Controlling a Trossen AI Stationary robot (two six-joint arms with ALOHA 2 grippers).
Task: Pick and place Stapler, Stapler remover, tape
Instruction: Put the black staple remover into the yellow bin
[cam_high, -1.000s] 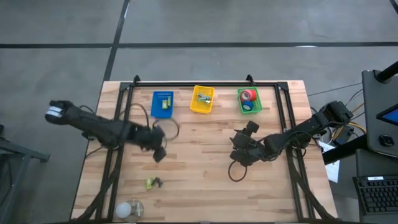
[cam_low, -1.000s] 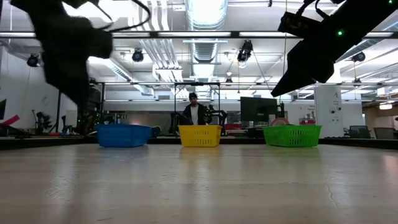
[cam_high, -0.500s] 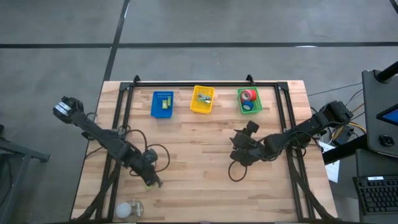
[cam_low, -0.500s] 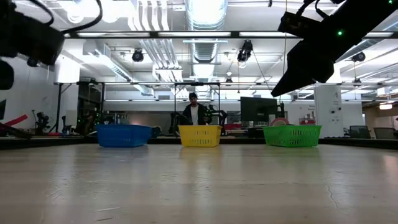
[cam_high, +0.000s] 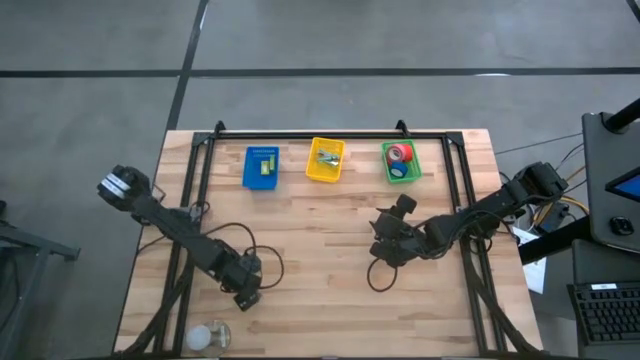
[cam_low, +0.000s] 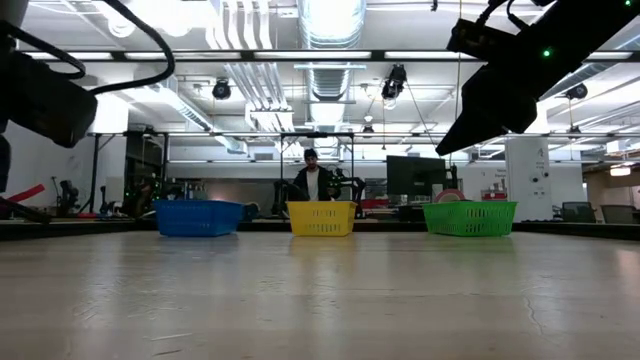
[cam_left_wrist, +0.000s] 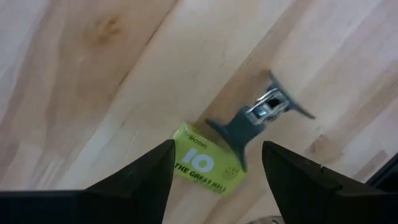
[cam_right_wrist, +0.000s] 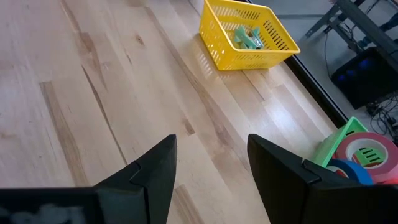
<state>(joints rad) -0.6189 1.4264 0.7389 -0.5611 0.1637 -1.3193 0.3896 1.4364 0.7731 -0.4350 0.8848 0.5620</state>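
Observation:
A yellow-green printed box and a grey staple remover lie flat on the wood in the left wrist view. My left gripper (cam_left_wrist: 217, 147) is open above them with one finger on each side, not touching. In the high view this gripper (cam_high: 246, 292) covers the remover, near the table's near-left part. My right gripper (cam_high: 384, 250) waits open over the table's middle right (cam_right_wrist: 211, 140). Red tape (cam_high: 399, 153) and blue tape (cam_high: 398, 172) sit in the green basket (cam_high: 412, 160).
A blue basket (cam_high: 250, 168), a yellow basket (cam_high: 314, 168) and the green basket stand in a row at the far edge. A pale round object (cam_high: 208, 335) lies at the near-left corner. Bare wood stretches between the arms. A person (cam_low: 312, 178) stands far behind the table.
My left gripper has moved from below the blue basket toward the table's near edge and come down over the staple remover, staying open. The remover has not moved.

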